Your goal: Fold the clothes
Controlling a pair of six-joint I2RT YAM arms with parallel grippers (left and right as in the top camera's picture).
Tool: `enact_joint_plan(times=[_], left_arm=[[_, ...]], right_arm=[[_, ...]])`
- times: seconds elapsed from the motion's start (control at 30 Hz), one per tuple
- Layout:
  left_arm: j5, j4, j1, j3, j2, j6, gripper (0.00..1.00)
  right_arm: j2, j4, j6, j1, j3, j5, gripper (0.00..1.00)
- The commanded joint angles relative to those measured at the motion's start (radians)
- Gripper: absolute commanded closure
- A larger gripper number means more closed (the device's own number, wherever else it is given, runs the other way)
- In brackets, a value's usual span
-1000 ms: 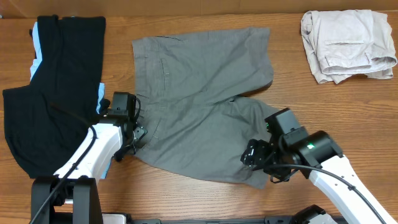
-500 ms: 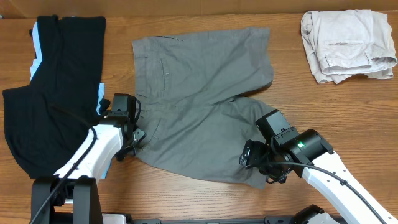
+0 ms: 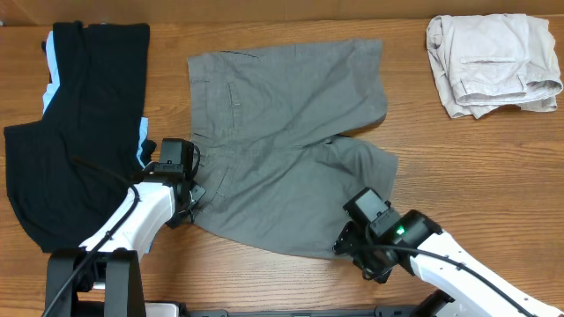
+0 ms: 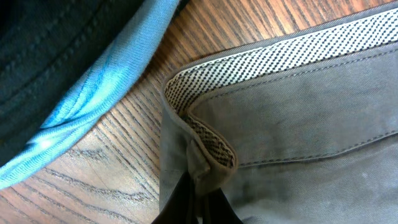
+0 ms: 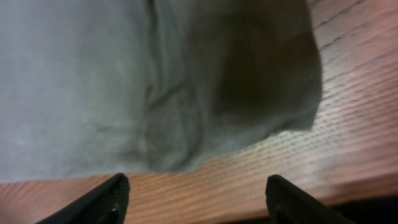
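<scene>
The grey shorts [image 3: 282, 132] lie spread flat in the middle of the table, waistband to the left and legs to the right. My left gripper [image 3: 188, 195] is at the near-left corner of the waistband. In the left wrist view it [image 4: 199, 200] is shut on a bunched fold of the waistband [image 4: 214, 163], whose dotted pale lining shows. My right gripper [image 3: 352, 248] hovers at the near leg's hem. Seen from the right wrist, it [image 5: 196, 194] stands open over bare wood just off the hem [image 5: 186, 155], holding nothing.
A black garment with light-blue stripes [image 3: 79, 114] lies at the far left, its blue edge [image 4: 93, 93] close beside the held waistband. Folded beige shorts [image 3: 489, 62] sit at the back right. The table's front edge runs just below both arms.
My left gripper has closed on the waistband corner. The right arm has slid left and toward the front edge along the near leg's hem, its jaws a little narrower.
</scene>
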Motion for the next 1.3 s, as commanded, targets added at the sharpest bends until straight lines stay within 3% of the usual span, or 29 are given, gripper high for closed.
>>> enact_joint_plan(times=[0.0,0.43,0.47,0.53,0.6,0.7,0.87,1.03,1.27], left_arm=[[0.006,0.005,0.002,-0.016,-0.002,-0.023,0.96],[0.005,0.016,0.002,-0.016,-0.002,-0.022,0.96],[0.005,0.017,0.002,-0.016,-0.002,-0.022,0.96],[0.004,0.022,0.002,-0.016,-0.002,-0.021,0.96],[0.004,0.024,0.002,-0.014,-0.002,0.004,0.96],[0.004,0.000,0.003,0.014,-0.007,0.080,0.96],[-0.004,-0.220,0.003,0.195,-0.029,0.158,0.96],[-0.013,-0.437,0.003,0.437,-0.031,0.438,0.96],[-0.089,-0.708,0.003,0.760,-0.031,0.459,0.96]], right_arm=[[0.015,0.023,0.095,0.015,-0.047,0.035,0.30],[0.146,0.119,0.165,0.015,-0.085,0.154,0.36],[0.148,0.122,0.164,0.015,-0.085,0.162,0.43],[0.148,0.122,0.164,0.015,-0.085,0.173,0.65],[0.148,0.120,0.164,0.015,-0.085,0.173,0.95],[0.138,0.076,0.164,0.015,-0.065,0.178,0.96],[0.063,-0.119,0.161,0.015,0.080,0.260,0.96],[-0.031,-0.425,0.149,-0.005,0.327,0.423,0.96],[-0.092,-0.587,-0.132,-0.123,0.669,0.473,0.96]])
